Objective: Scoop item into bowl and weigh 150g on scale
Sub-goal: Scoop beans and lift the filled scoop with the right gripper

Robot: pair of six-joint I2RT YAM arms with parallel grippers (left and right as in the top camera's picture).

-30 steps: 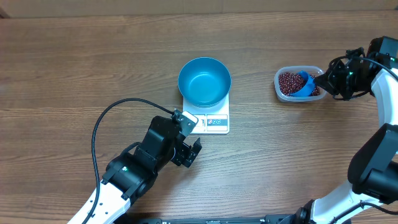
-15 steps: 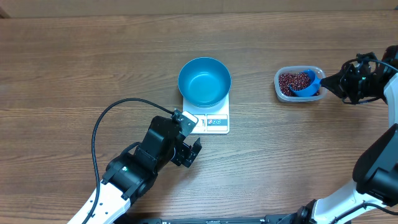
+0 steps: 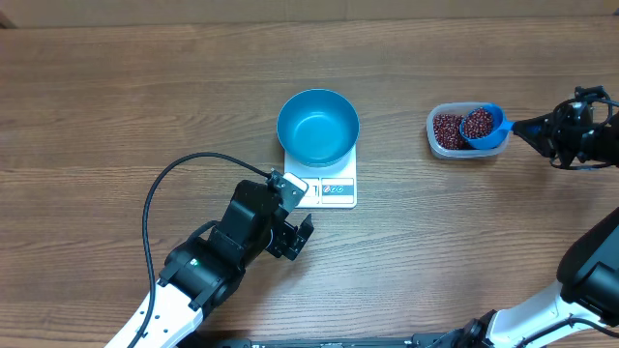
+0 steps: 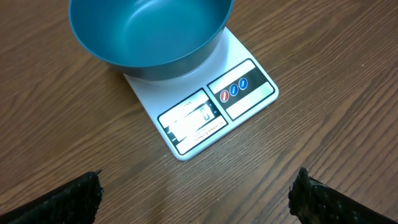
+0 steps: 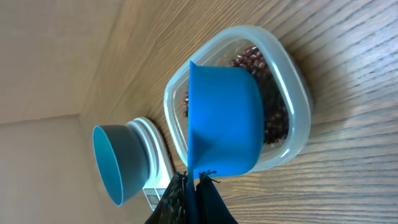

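One scoop (image 3: 483,127), heaped with beans (image 3: 478,123), hangs over the tub (image 3: 429,131), right gripper (image 3: 530,126) clamped on its handle. Left gripper (image 4: 198,196) stands spread near the scale (image 3: 329,190). Any tilt carrying left to the bowl (image 3: 318,127) would likely spill beans.

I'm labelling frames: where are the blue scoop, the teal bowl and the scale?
blue scoop (image 5: 224,118): right wrist view, cup's outer wall.
teal bowl (image 3: 318,127): overhead view, bare inner bottom.
scale (image 4: 189,122): left wrist view, its display.
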